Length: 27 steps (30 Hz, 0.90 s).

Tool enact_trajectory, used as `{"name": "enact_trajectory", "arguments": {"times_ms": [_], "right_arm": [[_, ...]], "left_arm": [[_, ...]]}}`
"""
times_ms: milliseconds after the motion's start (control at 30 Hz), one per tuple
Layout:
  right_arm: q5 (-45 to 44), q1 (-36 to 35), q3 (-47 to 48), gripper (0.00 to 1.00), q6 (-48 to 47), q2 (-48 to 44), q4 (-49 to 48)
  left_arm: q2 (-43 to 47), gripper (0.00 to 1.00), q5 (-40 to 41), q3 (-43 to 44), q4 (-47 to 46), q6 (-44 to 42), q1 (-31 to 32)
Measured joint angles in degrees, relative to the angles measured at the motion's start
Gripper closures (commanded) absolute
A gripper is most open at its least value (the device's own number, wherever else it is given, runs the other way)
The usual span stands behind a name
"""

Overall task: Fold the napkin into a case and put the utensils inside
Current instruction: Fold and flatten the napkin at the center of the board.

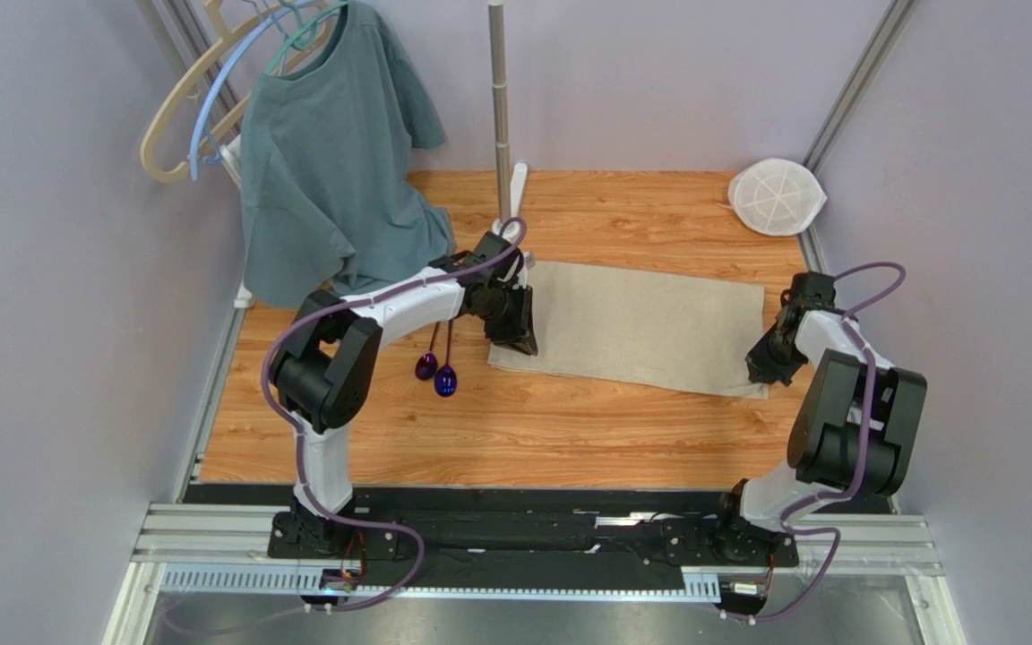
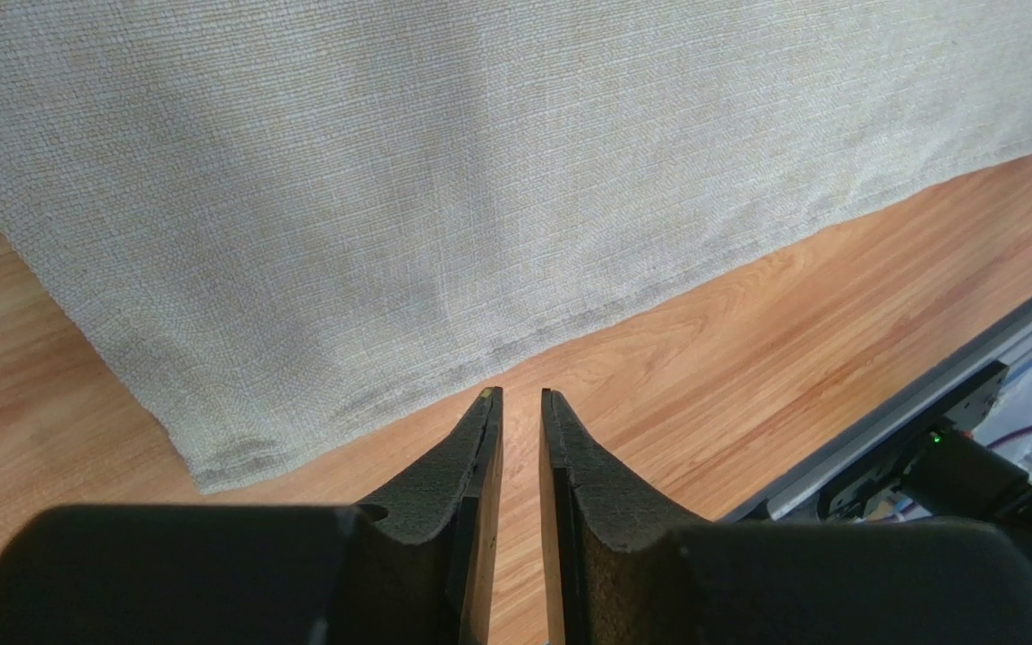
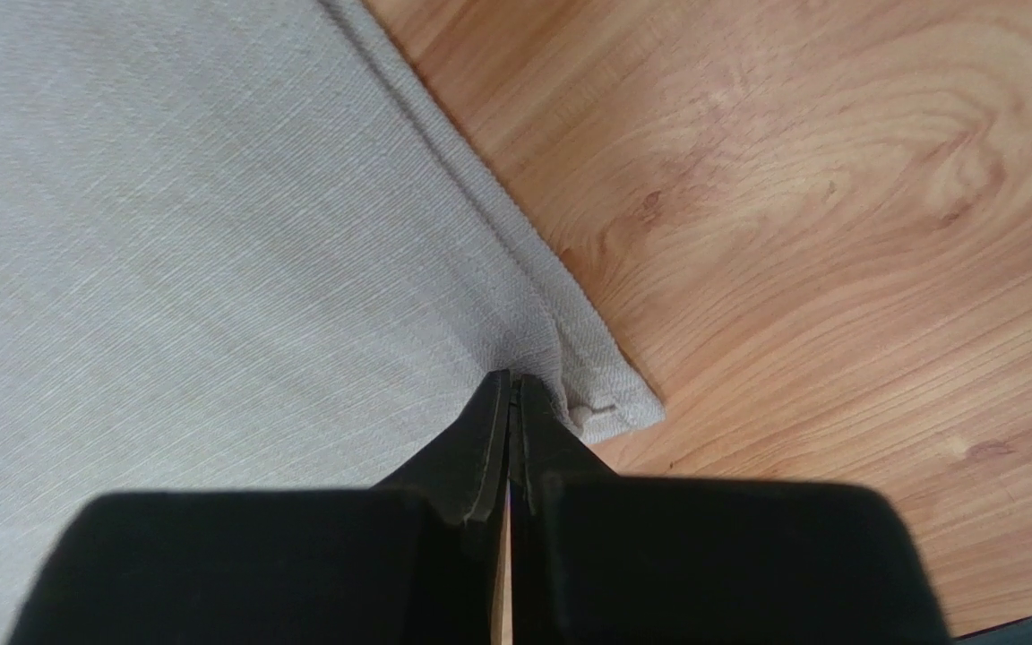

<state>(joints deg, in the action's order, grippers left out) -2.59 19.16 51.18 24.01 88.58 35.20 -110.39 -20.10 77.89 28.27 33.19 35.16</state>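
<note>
The beige-tan napkin (image 1: 643, 327) lies flat on the wooden table as a wide folded rectangle. My left gripper (image 1: 513, 323) is at its near left corner. In the left wrist view the napkin (image 2: 481, 175) lies just beyond my left gripper (image 2: 515, 393), whose jaws stand a narrow gap apart over bare wood, holding nothing. My right gripper (image 1: 761, 366) is at the napkin's near right corner. In the right wrist view it (image 3: 511, 379) is shut, with the tips pinching the puckered hem of the napkin (image 3: 212, 229). Two purple spoons (image 1: 435, 371) lie left of the napkin, under my left arm.
A grey-green T-shirt (image 1: 326, 148) hangs on hangers (image 1: 212, 94) at the back left. A metal pole (image 1: 500, 94) stands behind the napkin. A white round mesh disc (image 1: 776, 196) lies at the back right. The metal base rail (image 2: 912, 403) runs along the near edge.
</note>
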Motion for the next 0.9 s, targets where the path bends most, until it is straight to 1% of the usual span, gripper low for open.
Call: {"name": "enact_trajectory", "arguments": {"times_ms": [100,133,200,267,300,500,633,767,867,900], "right_arm": [[-1.1,0.0,-0.1,0.96,0.6,2.2,-0.5],[-1.9,0.0,-0.1,0.92,0.7,2.1,-0.8],[-3.0,0.0,-0.2,0.87,0.7,1.9,-0.7],[-3.8,-0.2,-0.2,0.85,0.6,0.9,-0.2],[-4.1,-0.4,-0.2,0.81,0.6,0.0,0.0],[-4.3,-1.2,-0.1,0.81,0.6,-4.2,1.5],[-4.2,-1.0,-1.3,0.85,0.6,-4.3,1.2],[-4.4,-0.7,-3.7,0.85,0.9,-2.7,0.7],[-4.9,-0.6,-3.9,0.81,1.2,-1.9,0.3],[-5.0,-0.6,-3.9,0.75,1.1,-1.9,0.3]], "left_arm": [[-0.5,0.76,0.3,0.1,0.2,-0.1,0.0],[-0.5,0.76,0.7,0.1,0.3,-0.2,0.0],[-0.5,0.75,1.1,0.2,0.2,-0.4,0.0],[-0.5,0.75,1.2,0.2,0.2,-0.5,0.0],[-0.5,0.75,1.1,0.3,0.3,-0.5,0.0],[-0.5,0.76,0.7,1.8,0.2,-0.2,0.1],[-0.8,0.77,0.7,2.1,0.2,-0.3,0.2],[-1.8,0.77,1.2,2.0,0.3,-0.3,0.2],[-1.8,0.77,1.6,2.0,0.2,-0.5,0.2],[-1.8,0.77,1.7,2.0,0.2,-0.5,0.3]]}}
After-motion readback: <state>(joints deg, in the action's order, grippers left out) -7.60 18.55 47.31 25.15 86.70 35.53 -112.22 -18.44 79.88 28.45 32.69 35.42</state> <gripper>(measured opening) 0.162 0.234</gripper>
